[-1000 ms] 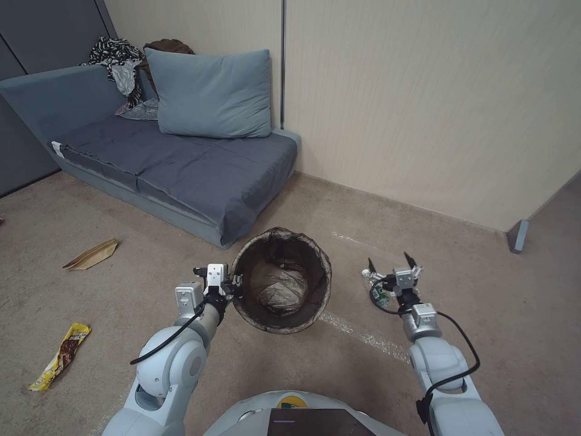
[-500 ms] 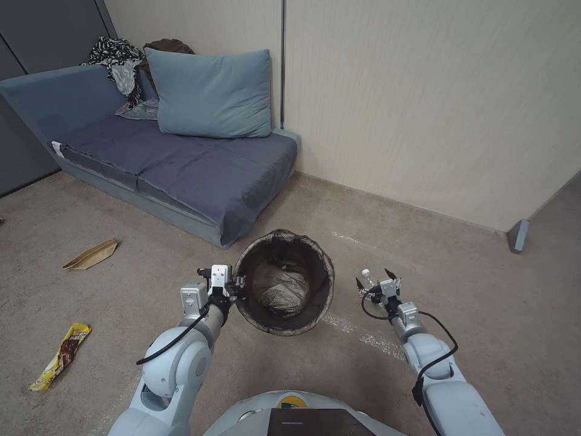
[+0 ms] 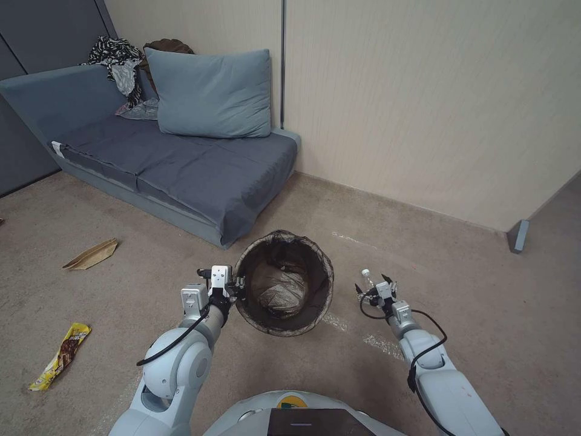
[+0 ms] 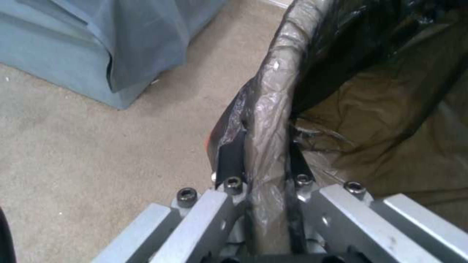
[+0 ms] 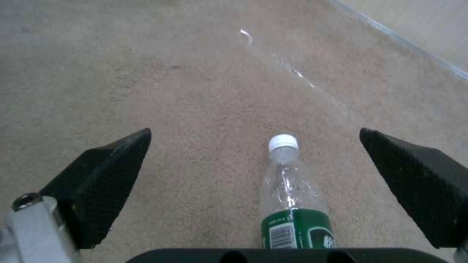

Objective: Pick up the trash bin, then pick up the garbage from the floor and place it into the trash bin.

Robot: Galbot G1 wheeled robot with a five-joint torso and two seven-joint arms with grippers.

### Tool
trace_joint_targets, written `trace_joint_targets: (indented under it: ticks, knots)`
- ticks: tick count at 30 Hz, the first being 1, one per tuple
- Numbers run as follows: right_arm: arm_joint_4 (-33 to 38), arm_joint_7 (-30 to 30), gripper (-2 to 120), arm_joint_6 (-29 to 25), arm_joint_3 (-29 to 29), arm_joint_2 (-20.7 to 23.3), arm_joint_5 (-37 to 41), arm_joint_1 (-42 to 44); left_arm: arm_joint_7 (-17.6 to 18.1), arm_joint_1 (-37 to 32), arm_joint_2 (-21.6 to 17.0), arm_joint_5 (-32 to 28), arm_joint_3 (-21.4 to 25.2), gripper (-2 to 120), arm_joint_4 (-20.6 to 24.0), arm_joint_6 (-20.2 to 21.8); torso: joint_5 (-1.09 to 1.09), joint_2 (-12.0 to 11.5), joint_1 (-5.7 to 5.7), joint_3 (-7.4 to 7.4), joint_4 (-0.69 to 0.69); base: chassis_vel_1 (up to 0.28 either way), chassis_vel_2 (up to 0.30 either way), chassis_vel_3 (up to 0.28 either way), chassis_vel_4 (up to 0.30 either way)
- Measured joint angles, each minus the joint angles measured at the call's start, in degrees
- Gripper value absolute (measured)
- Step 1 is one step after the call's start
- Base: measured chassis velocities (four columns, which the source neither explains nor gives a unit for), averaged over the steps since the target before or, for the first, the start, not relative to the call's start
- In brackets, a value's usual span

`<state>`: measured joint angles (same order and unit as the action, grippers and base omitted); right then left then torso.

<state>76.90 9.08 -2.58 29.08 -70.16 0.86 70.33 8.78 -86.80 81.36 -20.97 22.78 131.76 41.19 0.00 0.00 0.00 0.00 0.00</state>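
Note:
The trash bin (image 3: pixel 266 321), lined with a dark bag, hangs tilted just above the carpet. My left gripper (image 3: pixel 237 289) is shut on its left rim. In the left wrist view the gripper (image 4: pixel 265 160) has one finger (image 4: pixel 230 157) outside the bag-covered rim (image 4: pixel 278 91) and the other inside. A clear green-labelled bottle (image 3: pixel 365 276) lies on the floor to the bin's right. My right gripper (image 3: pixel 373 287) is open low over it, and in the right wrist view the bottle (image 5: pixel 292 204) lies between the spread fingers (image 5: pixel 105 179). A brown paper bag (image 3: pixel 92 254) and a yellow wrapper (image 3: pixel 60 356) lie far left.
A grey-blue sofa (image 3: pixel 181 163) with a pillow (image 3: pixel 212 94) and heaped clothes (image 3: pixel 118 60) stands behind the bin, against the beige wall. A grey post (image 3: pixel 517 236) stands at the wall's right corner. Open carpet spreads to the right and the front left.
My right gripper has come down and slightly left, closing in over the bottle with its fingers still spread. The left gripper and bin have barely shifted.

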Motion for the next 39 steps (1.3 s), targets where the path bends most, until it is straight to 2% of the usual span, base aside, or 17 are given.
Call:
trace_joint_targets:
  ticks: [23, 39]
  knots:
    - [-18.51, -0.64, 100, -2.95, -0.27, -1.59, -3.28, -10.31, -0.35, -1.04, 0.29, 1.18, 0.24, 0, 0.31, -0.19, 0.0, 0.0, 0.0, 0.0, 0.0, 0.0, 0.0, 0.0, 0.0]
    - [-24.22, -1.05, 99, -4.39, 0.79, -2.03, -4.45, -12.48, -0.35, -1.48, 0.3, 1.57, 0.21, 0, 0.46, -0.21, 0.0, 0.0, 0.0, 0.0, 0.0, 0.0, 0.0, 0.0, 0.0]
